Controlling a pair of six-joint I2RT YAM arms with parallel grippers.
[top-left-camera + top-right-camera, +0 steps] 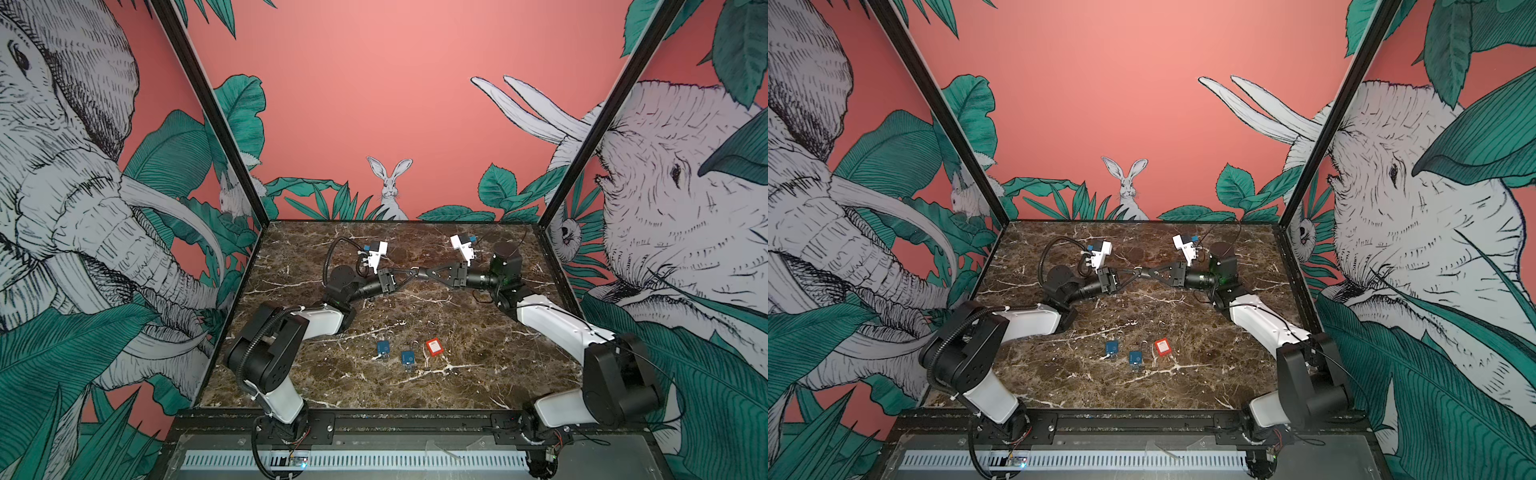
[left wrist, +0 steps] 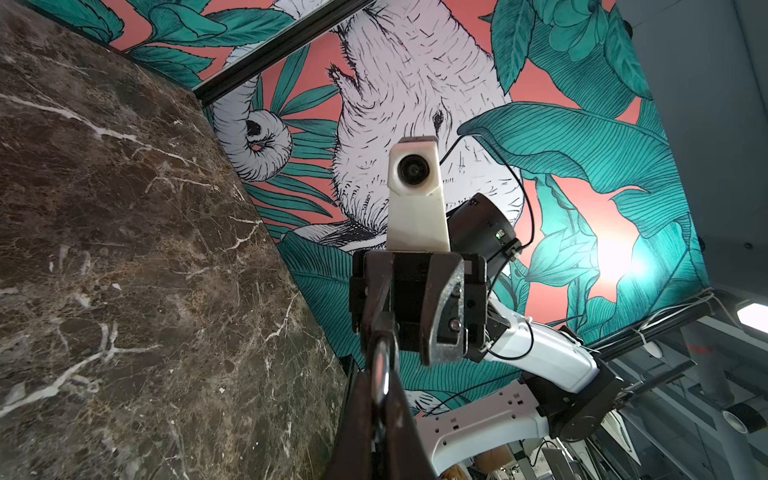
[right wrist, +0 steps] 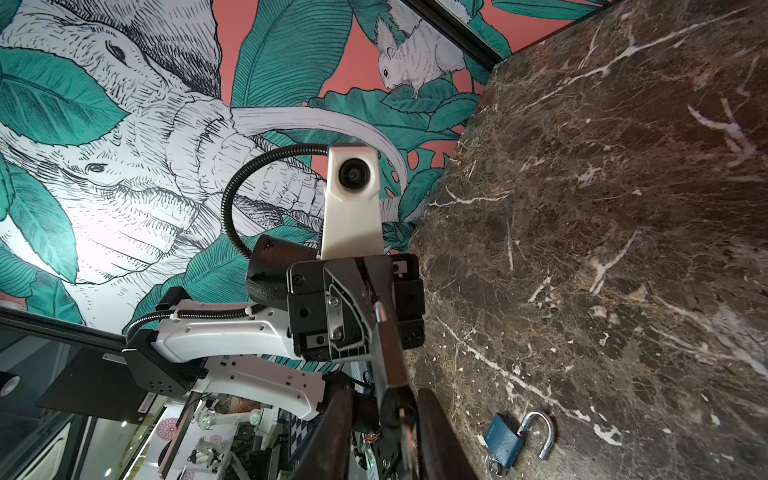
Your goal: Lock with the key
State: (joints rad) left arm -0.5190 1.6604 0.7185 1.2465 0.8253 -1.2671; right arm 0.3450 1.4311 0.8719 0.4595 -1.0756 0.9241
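Padlocks (image 1: pixel 408 357), two blue and one red, are borne by the marble bench (image 1: pixel 478 374). Over its middle, at 12 o'clock from them and well apart, the left gripper (image 1: pixel 409 273) and right gripper (image 1: pixel 422 273) are met tip to tip. The left jaws are clamped on a small metal loop (image 2: pixel 380 365), key or ring cannot be told, while the right jaws are parted narrowly about it.

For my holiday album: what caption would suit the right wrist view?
Face to face with the left arm's wrist camera; an open blue padlock lies on the marble table.
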